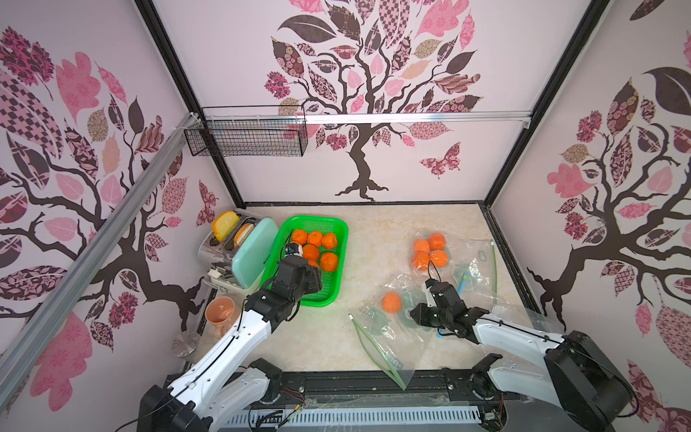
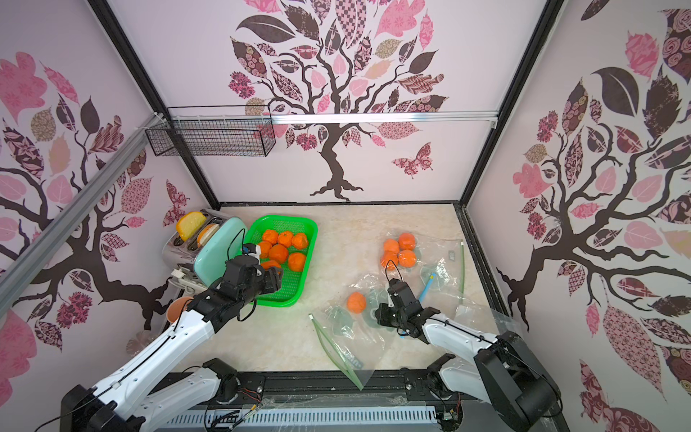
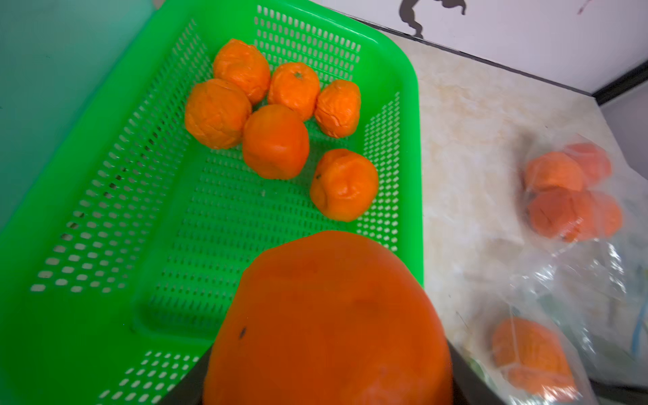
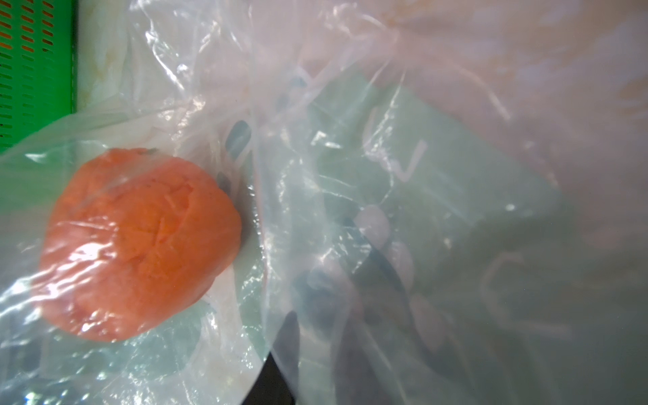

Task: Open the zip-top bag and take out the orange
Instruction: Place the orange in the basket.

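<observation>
A clear zip-top bag [image 1: 389,336] [image 2: 347,336] with a green zip strip lies crumpled at the front middle of the table, one orange [image 1: 392,302] [image 2: 356,302] showing through its film. My right gripper [image 1: 413,312] [image 2: 377,312] sits just right of that orange, part open in the bag's loose plastic. In the right wrist view the film [image 4: 385,175] drapes over the jaws beside the orange [image 4: 140,242]. My left gripper [image 1: 314,278] [image 3: 326,385] hangs over the green basket [image 1: 336,228], shut on another orange [image 3: 326,315] [image 2: 271,265].
Several oranges [image 3: 277,140] lie in the basket [image 3: 105,175]. A second clear bag [image 1: 475,262] at the back right holds several oranges [image 1: 430,250]. A mint toaster [image 1: 246,254] and a peach mug [image 1: 220,314] stand left of the basket. A wire rack [image 1: 246,134] hangs on the wall.
</observation>
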Controlling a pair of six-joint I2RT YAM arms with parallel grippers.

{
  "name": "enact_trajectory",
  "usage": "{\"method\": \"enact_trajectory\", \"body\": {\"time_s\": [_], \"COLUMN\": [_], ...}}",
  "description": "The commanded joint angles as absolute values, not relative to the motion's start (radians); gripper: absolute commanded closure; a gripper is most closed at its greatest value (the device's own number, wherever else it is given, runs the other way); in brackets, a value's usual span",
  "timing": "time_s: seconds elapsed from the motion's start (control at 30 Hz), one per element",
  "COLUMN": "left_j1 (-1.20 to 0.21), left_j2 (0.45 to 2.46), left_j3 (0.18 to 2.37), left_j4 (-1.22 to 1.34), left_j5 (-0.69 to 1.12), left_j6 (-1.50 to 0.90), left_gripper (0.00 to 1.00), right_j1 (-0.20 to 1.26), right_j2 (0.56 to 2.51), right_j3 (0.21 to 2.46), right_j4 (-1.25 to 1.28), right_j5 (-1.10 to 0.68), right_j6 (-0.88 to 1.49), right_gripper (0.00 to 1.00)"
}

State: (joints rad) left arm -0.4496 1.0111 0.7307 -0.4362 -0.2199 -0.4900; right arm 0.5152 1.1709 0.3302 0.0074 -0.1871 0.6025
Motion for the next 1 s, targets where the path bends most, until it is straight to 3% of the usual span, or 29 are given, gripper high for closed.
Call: {"method": "enact_trajectory", "body": {"time_s": [0.0,0.2,0.6,0.77,0.97], "left_j1": [-0.415,-0.36,-0.169,-0.154,-0.149], "left_j2": [1.104,1.262,1.526,1.598,1.623], "left_j3": [0.751,0.76,0.843,0.908,0.947], "left_j4": [-0.371,-0.324,-0.222,-0.227,-0.261], "left_j5": [-0.24,-0.319,-0.273,-0.264,-0.257], "left_j6": [-0.46,-0.445,-0.408,-0.402,-0.393], "left_gripper": [0.51,0.51,0.49,0.41,0.17], "right_j1": [0.515,0.515,0.515,0.515,0.515], "right_j2": [1.163,1.165,1.161,1.161,1.161], "right_j3": [0.313,0.314,0.31,0.311,0.31], "right_j4": [-0.026,-0.025,-0.026,-0.026,-0.026], "right_j5": [-0.172,-0.175,-0.176,-0.178,-0.176], "right_j6": [0.606,0.606,0.608,0.608,0.608], "right_gripper": [0.78,0.78,0.78,0.78,0.78]}}
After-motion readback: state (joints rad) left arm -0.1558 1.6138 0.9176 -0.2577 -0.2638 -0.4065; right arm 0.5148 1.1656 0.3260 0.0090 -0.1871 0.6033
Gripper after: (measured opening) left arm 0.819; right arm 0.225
